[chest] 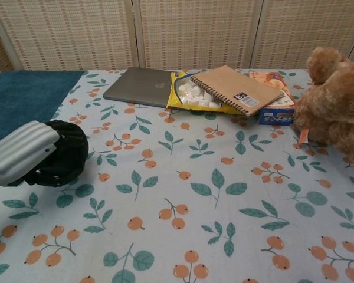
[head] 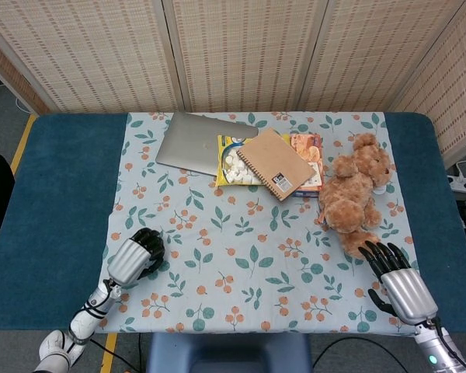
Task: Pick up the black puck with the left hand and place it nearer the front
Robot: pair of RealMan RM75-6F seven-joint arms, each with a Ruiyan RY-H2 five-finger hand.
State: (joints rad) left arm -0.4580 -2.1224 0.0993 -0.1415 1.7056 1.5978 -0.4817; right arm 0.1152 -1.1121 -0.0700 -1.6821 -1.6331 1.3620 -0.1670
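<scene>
**Hands at the front edge of the table**

I see my left hand point(head: 136, 256) low over the near left part of the table, its silver back turned up and its dark fingers point(head: 150, 241) curled tightly inward. In the chest view the same left hand point(chest: 38, 154) sits close to the camera at the left, knuckles rounded over and fingers wrapped down toward the surface. Its slim white forearm runs back to the near left corner.

My right hand point(head: 398, 278) is at the near right, palm down, with its dark fingers point(head: 380, 252) spread apart and pointing away from me. The chest view does not show it.
</scene>
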